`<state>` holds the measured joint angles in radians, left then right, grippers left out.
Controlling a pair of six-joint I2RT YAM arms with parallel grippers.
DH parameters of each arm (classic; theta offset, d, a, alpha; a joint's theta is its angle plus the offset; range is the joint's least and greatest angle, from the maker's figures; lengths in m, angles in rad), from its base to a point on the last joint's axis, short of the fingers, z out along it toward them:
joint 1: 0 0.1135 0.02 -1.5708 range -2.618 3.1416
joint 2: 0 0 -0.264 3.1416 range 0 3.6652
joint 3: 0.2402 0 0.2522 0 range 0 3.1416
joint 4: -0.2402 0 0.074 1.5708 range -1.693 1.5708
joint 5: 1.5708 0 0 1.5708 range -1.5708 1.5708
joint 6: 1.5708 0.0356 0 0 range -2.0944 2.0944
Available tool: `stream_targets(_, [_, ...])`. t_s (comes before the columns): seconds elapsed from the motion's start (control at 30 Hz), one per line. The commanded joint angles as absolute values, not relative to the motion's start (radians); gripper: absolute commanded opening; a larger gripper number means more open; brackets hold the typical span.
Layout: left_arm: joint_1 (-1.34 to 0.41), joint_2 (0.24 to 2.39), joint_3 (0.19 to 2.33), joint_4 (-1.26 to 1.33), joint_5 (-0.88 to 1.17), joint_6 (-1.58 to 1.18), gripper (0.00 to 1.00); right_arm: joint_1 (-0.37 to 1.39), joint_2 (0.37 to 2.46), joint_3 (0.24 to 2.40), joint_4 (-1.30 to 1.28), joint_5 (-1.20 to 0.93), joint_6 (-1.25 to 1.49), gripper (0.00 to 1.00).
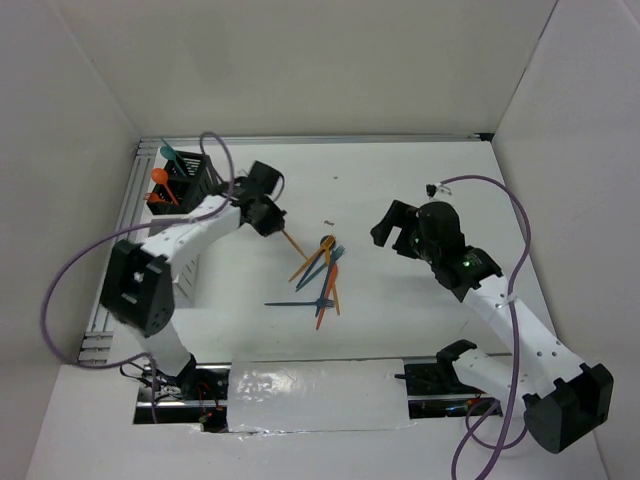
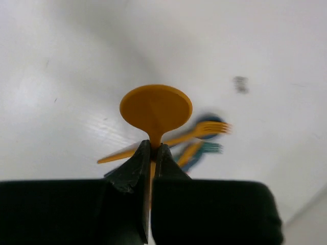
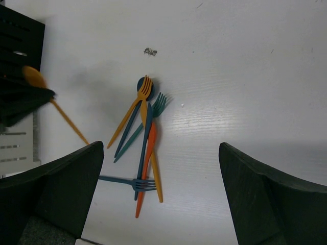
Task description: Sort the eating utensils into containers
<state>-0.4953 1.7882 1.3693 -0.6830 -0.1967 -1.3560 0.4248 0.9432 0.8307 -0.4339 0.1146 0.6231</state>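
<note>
Top view: left gripper clamps a yellow spoon. The black caddy stands just to its left, the loose utensils to its right on the bench. Right gripper gapes wide, empty.

Left wrist view: the pinch sits at the neck. Risk: the spoon pivots and its handle snags the caddy ribs.

Right wrist view: the forks below overlap, so a pick may drag neighbours.

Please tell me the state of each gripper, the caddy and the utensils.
Left gripper: shut on yellow spoon.
Right gripper: open, empty.
Black caddy: upright, holding teal utensil and orange utensil.
Loose utensils: lying overlapped on the table.
</note>
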Motion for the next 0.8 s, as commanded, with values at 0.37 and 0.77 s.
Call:
stream_targets(0.37, [0.083,0.976,0.999,0.084,-0.308,-0.28,0.0,0.411,1.038,0.87,-0.227,0.026,0.554,1.0])
stream_targets(0.77, [0.365,0.919,0.766,0.299,-0.011,-0.204,0.0,0.41,1.201,0.933,-0.176,-0.012,0.522,1.0])
